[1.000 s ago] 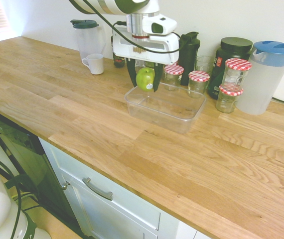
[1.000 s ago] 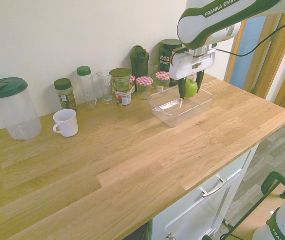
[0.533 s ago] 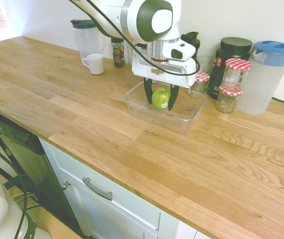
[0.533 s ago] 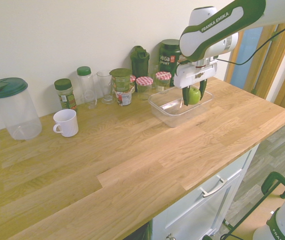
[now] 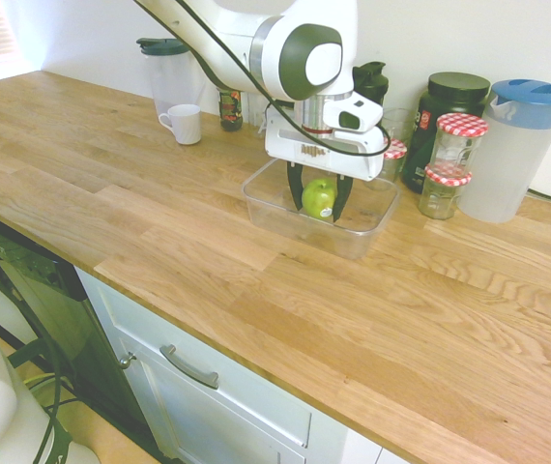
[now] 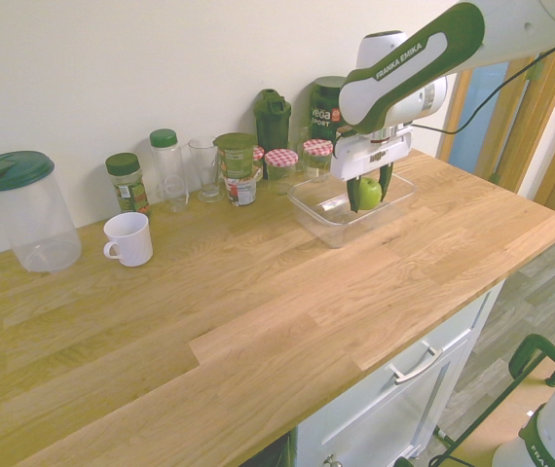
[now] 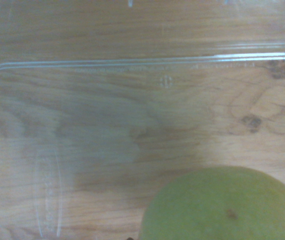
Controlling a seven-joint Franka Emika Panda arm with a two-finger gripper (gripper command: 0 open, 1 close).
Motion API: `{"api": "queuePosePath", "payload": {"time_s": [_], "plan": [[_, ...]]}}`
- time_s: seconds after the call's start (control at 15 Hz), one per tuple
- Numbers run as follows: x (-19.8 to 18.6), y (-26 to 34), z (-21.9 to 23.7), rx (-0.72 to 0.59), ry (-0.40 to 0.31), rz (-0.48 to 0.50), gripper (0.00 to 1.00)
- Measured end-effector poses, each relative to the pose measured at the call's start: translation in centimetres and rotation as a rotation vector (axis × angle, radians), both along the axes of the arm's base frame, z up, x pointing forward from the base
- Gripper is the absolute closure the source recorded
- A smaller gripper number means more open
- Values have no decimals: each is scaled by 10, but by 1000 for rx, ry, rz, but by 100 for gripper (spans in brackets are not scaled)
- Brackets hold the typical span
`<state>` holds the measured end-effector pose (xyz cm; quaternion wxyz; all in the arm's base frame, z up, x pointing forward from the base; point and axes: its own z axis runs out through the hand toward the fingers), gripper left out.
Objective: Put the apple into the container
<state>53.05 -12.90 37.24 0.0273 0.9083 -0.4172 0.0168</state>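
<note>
"Wooden countertop (image 5: 256, 319) is spreading beneath the claw (image 5: 319, 213); how is the apple (image 5: 319, 198) sitting?"

"Its two fingers are standing an apple's width apart, clasping the fruit between their tips, within the clear container's rim (image 5: 369, 231). Whether it is touching the floor below, neither observer is able to tell."

"Handling?"

"Probably firm, fairly light, slightly slippery, prone to bruising; opposite sides at the widest part are offering the best hold."

"Appearance?"

"Round, bright green, showing a small pale sticker."
</note>
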Motion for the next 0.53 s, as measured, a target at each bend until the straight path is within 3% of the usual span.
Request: {"api": "queuePosePath", "payload": {"time_s": [0.4, 0.53], "plan": [[9, -6, 18, 4, -15, -14, 0], [5, 5, 46, 22, 4, -9, 0]]}}
